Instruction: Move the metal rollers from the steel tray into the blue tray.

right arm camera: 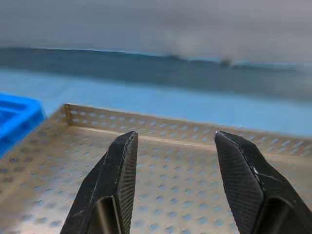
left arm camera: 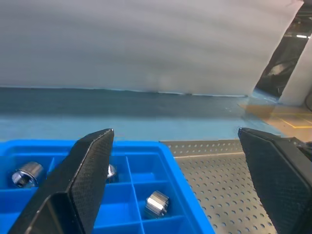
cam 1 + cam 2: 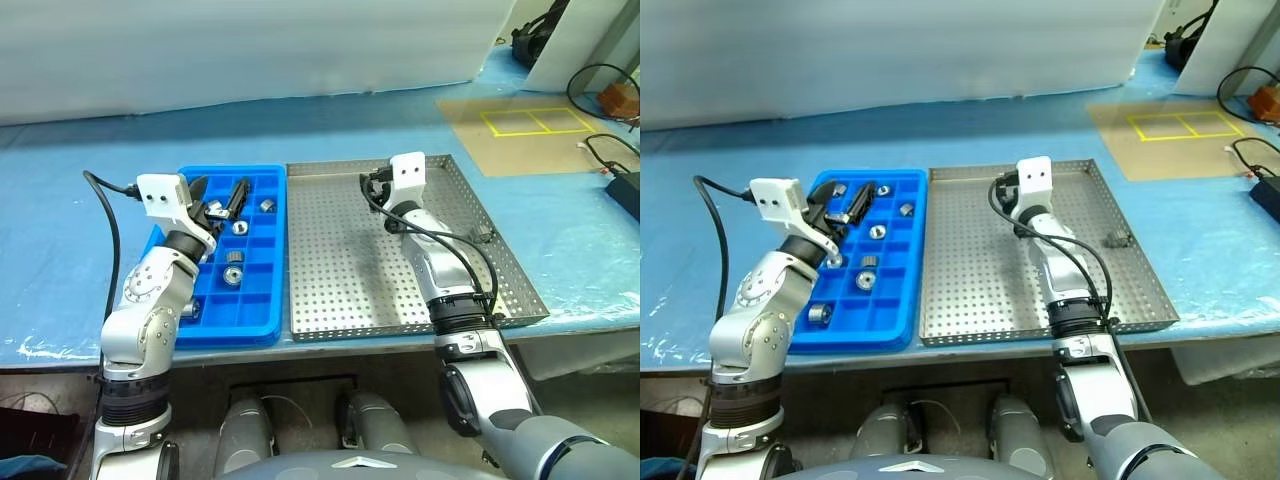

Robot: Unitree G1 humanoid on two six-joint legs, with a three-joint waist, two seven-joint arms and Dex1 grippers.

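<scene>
Steel tray [image 3: 340,290] looks cleared: I count no roller left in it, the rollers [image 3: 868,281] already sitting in the blue tray [image 3: 262,316], which butts against the steel tray's left edge. My left gripper [image 3: 222,203] hangs over the far cells of the blue tray, jaws spread wide with nothing between them, so I judge a drop-off is done. My right gripper [image 1: 175,161] is over the far part of the steel tray, fingers parted halfway, nothing held, bare perforated floor ahead of it. Step in hand, I'd say: withdrawing the right arm. Next move calls for swinging the right gripper out past the right rim without scraping its raised lip. Room is good over the open tray floor; tight spots are that rim and the cable looping off my right wrist.
</scene>
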